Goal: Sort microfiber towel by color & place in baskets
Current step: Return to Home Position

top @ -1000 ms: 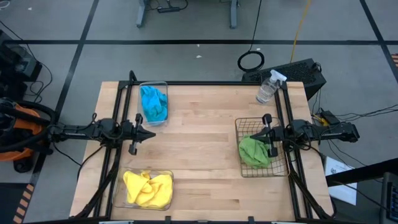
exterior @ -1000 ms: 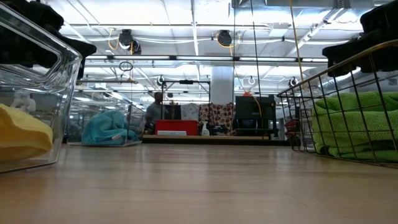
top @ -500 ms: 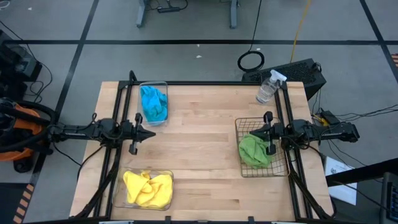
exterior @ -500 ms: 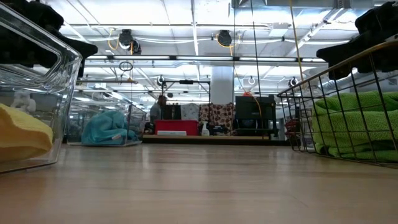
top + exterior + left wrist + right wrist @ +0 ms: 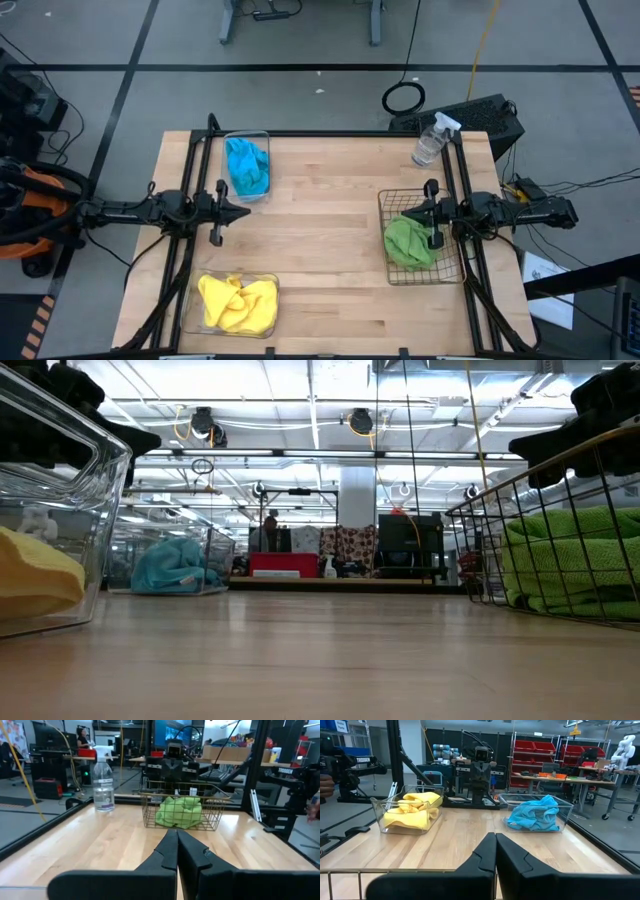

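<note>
Neither gripper has shifted. The right gripper hangs over the basket [image 5: 382, 200] at 3 o'clock on the counter [image 5: 320, 250], with green towels [image 5: 408, 245] inside. The left gripper [image 5: 245, 212] hangs at 9 o'clock. Both pairs of fingers are clenched and empty. Blue towels [image 5: 247, 167] fill the far tub [image 5: 266, 137] at 11 o'clock, and yellow towels [image 5: 237, 302] fill the near tub [image 5: 276, 280] at 7.
</note>
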Controlling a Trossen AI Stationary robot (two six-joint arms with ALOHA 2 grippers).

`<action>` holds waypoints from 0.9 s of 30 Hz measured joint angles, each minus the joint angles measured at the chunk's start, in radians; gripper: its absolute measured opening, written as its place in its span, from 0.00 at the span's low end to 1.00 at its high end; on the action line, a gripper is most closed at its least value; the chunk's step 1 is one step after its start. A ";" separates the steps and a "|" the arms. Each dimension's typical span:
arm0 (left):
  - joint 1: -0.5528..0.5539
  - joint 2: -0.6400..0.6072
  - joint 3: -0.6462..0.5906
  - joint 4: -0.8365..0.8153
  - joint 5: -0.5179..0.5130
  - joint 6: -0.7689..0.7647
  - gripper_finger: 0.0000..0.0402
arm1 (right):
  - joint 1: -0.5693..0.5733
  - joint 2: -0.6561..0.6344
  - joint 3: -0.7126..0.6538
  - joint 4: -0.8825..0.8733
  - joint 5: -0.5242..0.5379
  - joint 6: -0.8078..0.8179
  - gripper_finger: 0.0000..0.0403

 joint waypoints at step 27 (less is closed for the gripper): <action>0.001 0.000 0.000 -0.009 0.008 -0.003 0.00 | 0.000 0.000 0.000 -0.001 0.000 0.000 0.00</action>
